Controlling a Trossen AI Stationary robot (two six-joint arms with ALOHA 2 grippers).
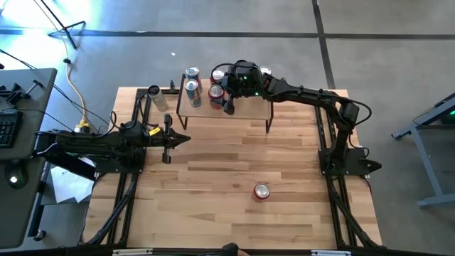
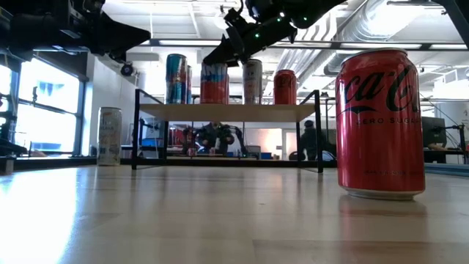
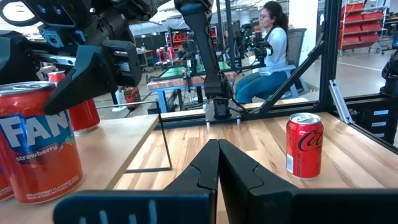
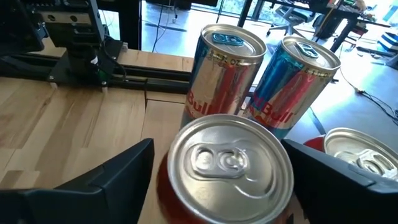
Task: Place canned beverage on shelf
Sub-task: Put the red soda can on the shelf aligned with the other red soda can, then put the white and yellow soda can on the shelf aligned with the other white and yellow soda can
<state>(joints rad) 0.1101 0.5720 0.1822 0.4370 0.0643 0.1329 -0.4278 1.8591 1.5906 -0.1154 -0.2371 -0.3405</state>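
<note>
The shelf [image 1: 242, 110] stands at the table's far side, its light wooden top [image 2: 227, 111] carrying several cans. One is a red strawberry soda can [image 4: 227, 165], upright on the top near its middle. My right gripper [image 4: 221, 155] is open, slanting down from the right, one finger on each side of that can's upper part with a gap showing. My left gripper [image 3: 217, 149] is shut, level, at the table's left [image 1: 183, 140]. A red cola can [image 1: 261, 190] stands on the table near the front.
Two blue-and-silver cans [image 4: 224, 68] [image 4: 292, 87] and another red can [image 4: 357, 152] crowd the shelf close around the right gripper. A tall pale can [image 2: 110, 136] stands on the table left of the shelf. A person [image 3: 270, 43] sits beyond the table.
</note>
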